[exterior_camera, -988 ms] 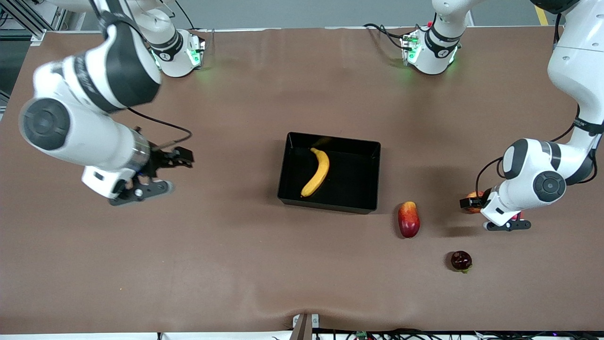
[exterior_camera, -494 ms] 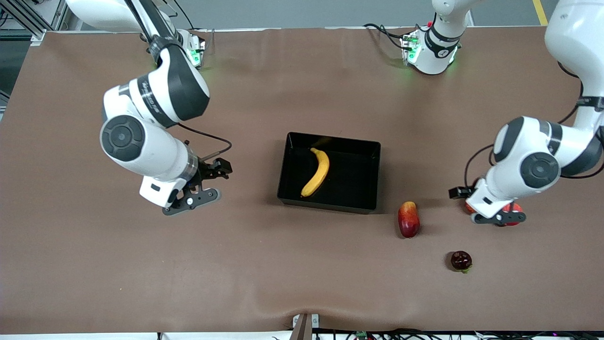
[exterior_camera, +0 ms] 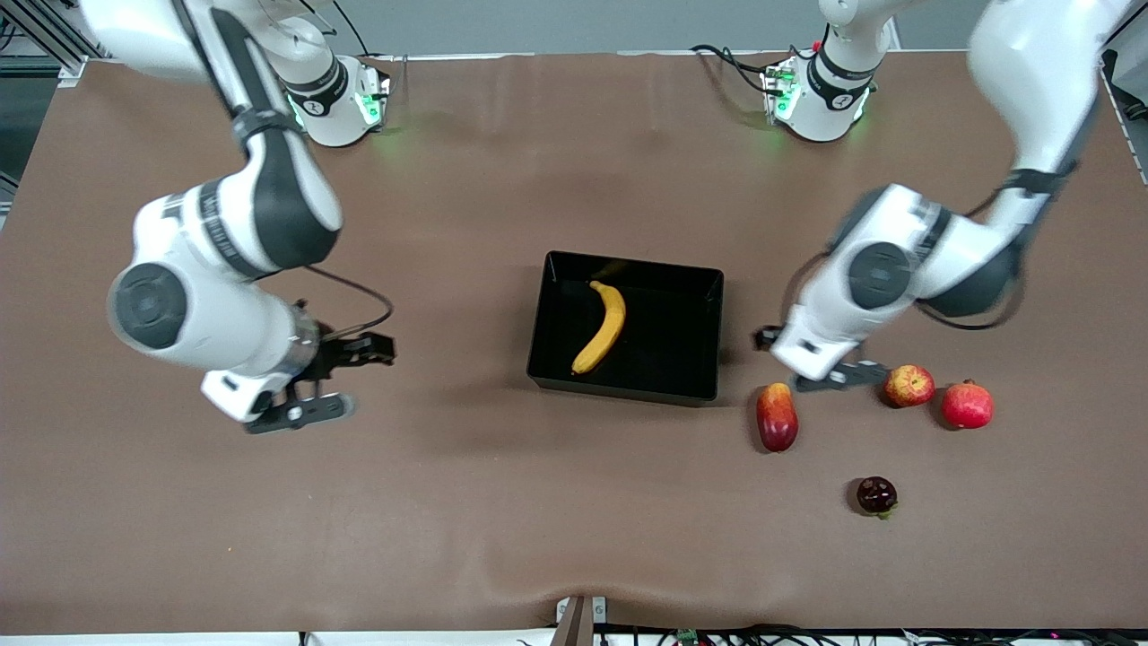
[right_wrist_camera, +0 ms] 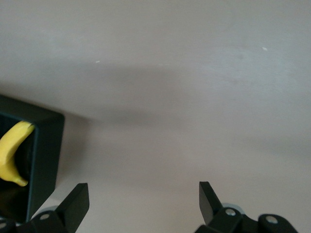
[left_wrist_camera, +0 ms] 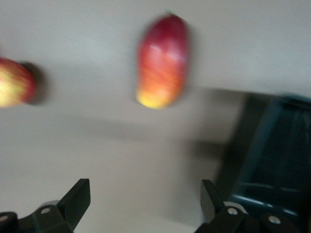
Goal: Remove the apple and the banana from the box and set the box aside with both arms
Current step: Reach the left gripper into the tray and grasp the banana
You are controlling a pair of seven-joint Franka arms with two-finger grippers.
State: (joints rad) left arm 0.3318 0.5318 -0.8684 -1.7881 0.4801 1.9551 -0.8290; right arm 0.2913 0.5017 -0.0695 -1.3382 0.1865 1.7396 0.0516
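Observation:
The black box (exterior_camera: 700, 296) sits at the table's middle with the yellow banana (exterior_camera: 603, 327) lying inside it. The red-and-yellow apple (exterior_camera: 908, 386) rests on the table toward the left arm's end. My left gripper (exterior_camera: 839, 377) is open and empty, well above the table between the box and the apple. In the left wrist view my left gripper (left_wrist_camera: 144, 199) faces the apple (left_wrist_camera: 12, 82) and the box's wall (left_wrist_camera: 262, 145). My right gripper (exterior_camera: 300, 411) is open and empty over bare table toward the right arm's end. The right wrist view (right_wrist_camera: 143, 196) shows the box's corner (right_wrist_camera: 46, 141) and the banana's tip (right_wrist_camera: 12, 155).
An elongated red-yellow mango-like fruit (exterior_camera: 777, 417) lies beside the box's corner, also in the left wrist view (left_wrist_camera: 163, 60). A solid red round fruit (exterior_camera: 967, 405) sits beside the apple. A small dark fruit (exterior_camera: 876, 495) lies nearer the front camera.
My left gripper has swung from over the apple and red fruit toward the box, uncovering both. My right gripper moved toward the box, then back toward the right arm's end.

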